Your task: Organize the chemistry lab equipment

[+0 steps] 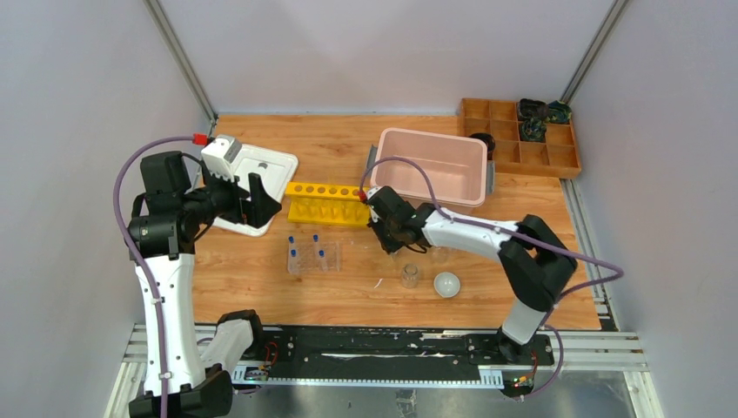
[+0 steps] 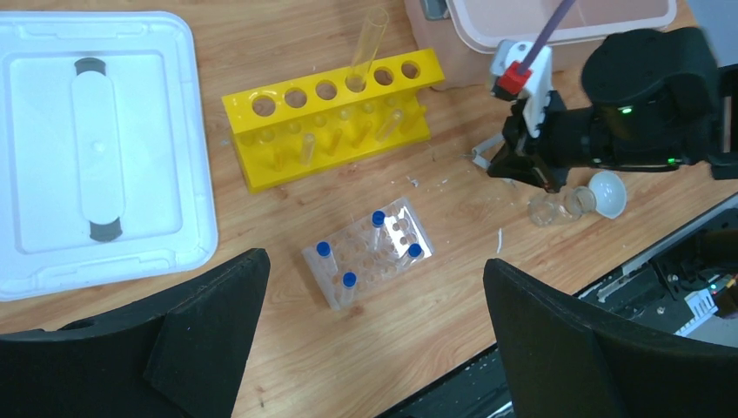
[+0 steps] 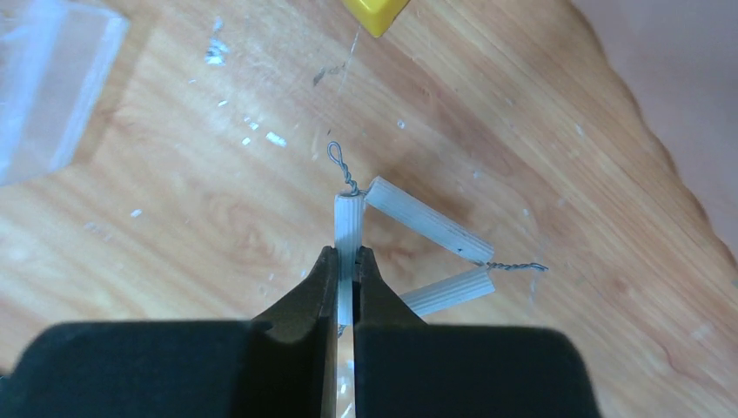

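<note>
Firmly pinched by right gripper (image 3: pixel 345 261) — triangle (image 3: pixel 418 218), one leg only, thin enough to lift; left gripper (image 1: pixel 259 202) wide, empty, nine o'clock on table (image 1: pixel 261 292).

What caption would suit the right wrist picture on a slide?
The right tool shut on one rod of the white triangle on the wooden table.

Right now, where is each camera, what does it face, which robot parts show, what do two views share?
Top external: overhead, behind bases, facing table; left arm, right arm.
Left wrist: raised, facing the clear tube rack; open left gripper, right arm.
Right wrist: low, facing the white triangle; right gripper pinching it.
Shared: yellow tube rack, top and left wrist.
</note>
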Robot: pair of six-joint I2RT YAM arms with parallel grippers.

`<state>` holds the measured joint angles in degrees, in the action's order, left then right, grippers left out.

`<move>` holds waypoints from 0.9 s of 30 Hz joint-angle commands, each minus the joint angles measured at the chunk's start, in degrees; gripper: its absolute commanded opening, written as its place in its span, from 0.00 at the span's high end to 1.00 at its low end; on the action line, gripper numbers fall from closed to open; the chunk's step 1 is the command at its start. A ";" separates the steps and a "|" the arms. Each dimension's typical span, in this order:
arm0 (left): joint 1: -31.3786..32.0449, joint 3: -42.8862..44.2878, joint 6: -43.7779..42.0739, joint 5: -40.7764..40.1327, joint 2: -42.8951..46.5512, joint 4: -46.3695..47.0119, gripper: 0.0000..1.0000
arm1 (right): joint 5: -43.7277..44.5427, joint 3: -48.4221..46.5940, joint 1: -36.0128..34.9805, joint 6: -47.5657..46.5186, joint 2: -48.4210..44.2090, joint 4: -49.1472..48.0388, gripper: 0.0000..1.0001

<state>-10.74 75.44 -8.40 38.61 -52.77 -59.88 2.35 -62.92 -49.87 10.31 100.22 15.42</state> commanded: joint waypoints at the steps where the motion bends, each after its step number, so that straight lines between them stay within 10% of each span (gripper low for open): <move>1: 0.02 2.05 0.73 1.54 1.01 0.03 0.00 | -0.07 -1.69 -0.58 1.09 -10.55 7.68 1.00; 12: 0.02 2.67 1.08 2.61 -0.49 0.02 0.00 | -0.02 -17.46 3.24 2.66 -19.96 21.37 1.00; 27: 0.02 1.75 0.25 2.21 -0.53 0.02 0.00 | 4.16 -48.69 18.09 2.02 11.18 27.22 1.00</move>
<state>-10.74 76.82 -7.94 40.14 -53.69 -59.92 3.51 -104.60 -33.80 12.40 104.33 39.07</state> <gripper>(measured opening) 0.997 0.042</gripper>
